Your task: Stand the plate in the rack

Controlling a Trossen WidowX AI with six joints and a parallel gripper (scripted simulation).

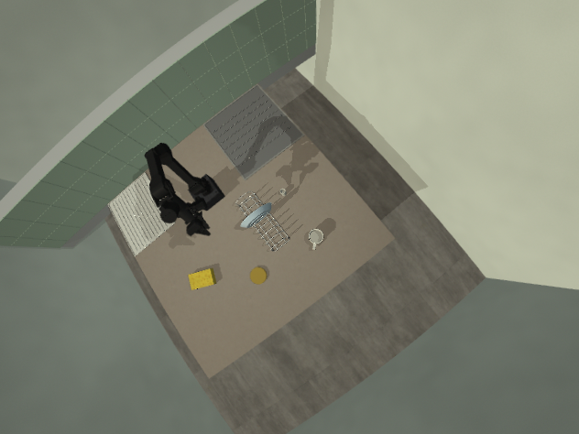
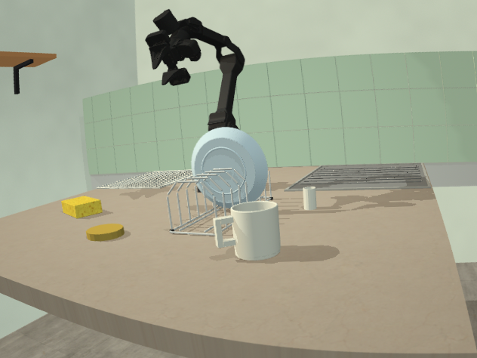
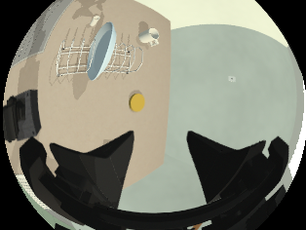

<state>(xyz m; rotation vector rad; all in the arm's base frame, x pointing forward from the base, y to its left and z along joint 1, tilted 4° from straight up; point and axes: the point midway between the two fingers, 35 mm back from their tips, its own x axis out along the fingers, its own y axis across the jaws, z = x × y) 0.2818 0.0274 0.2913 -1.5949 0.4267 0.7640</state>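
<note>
A pale blue plate (image 2: 229, 165) stands upright, leaning a little, in a slot of the wire dish rack (image 2: 215, 202). It also shows in the overhead view (image 1: 256, 216) and the wrist view (image 3: 101, 49). The rack (image 1: 262, 219) sits on the counter. My gripper (image 2: 175, 75) is open and empty. It hangs high above the counter, up and to the left of the rack, well apart from the plate. In the wrist view its two fingers stand apart with nothing between them.
A cream mug (image 2: 252, 229) stands in front of the rack. A small white cup (image 2: 309, 198) stands to the right. A yellow sponge (image 2: 81, 206) and a yellow disc (image 2: 104, 232) lie to the left. A grey grate (image 2: 361, 175) and a white drain mat (image 1: 140, 214) lie at the back.
</note>
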